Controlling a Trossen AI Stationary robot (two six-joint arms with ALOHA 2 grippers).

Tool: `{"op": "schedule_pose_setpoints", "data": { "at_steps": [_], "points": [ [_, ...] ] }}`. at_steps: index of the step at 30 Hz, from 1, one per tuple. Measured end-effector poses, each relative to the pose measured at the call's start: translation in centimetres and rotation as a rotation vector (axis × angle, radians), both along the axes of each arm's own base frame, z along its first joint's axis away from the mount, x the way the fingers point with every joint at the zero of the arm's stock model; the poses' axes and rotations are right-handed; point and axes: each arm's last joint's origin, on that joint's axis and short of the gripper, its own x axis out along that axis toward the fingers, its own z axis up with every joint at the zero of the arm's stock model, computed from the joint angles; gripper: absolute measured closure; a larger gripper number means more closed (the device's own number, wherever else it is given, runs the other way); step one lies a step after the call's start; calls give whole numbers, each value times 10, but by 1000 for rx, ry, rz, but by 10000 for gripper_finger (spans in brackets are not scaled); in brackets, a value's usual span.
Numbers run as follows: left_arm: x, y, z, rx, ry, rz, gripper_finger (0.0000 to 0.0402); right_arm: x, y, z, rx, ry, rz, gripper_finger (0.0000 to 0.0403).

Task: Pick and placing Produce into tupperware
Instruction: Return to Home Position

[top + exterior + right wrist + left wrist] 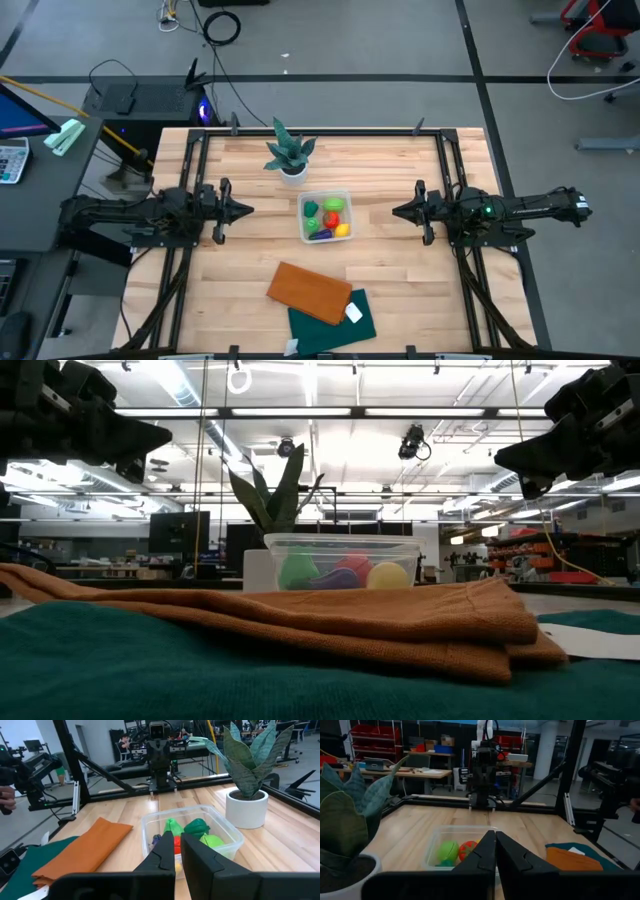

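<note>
All produce (327, 218) visible inside tub (303, 232), mid-table beside plant (289, 152); none loose on table. Left gripper (246, 210) clenched, empty, left of tub. Right gripper (397, 211) clenched, empty, opposite. Task seemingly complete.

No text, label, brand, number or sign can be read anywhere.

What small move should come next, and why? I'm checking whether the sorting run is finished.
Probably none beyond holding both arms parked. The produce all appears to lie inside the tupperware, and no loose piece shows on the table. The left gripper and right gripper are shut and empty, level on either side of the tub, clear of it.
</note>
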Motion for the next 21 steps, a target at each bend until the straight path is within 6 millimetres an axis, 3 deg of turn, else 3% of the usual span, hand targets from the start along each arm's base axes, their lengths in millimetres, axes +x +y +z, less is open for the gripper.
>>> {"op": "schedule_pose_setpoints", "data": {
  "at_steps": [11, 21],
  "points": [
    [0, 1, -1, -169, 3, 18, 357, 0, 0, 0, 0, 0, 0, 403],
    [0, 1, -2, -162, 7, 19, 365, 0, 0, 0, 1, 1, 0, 403]
  ]
}}
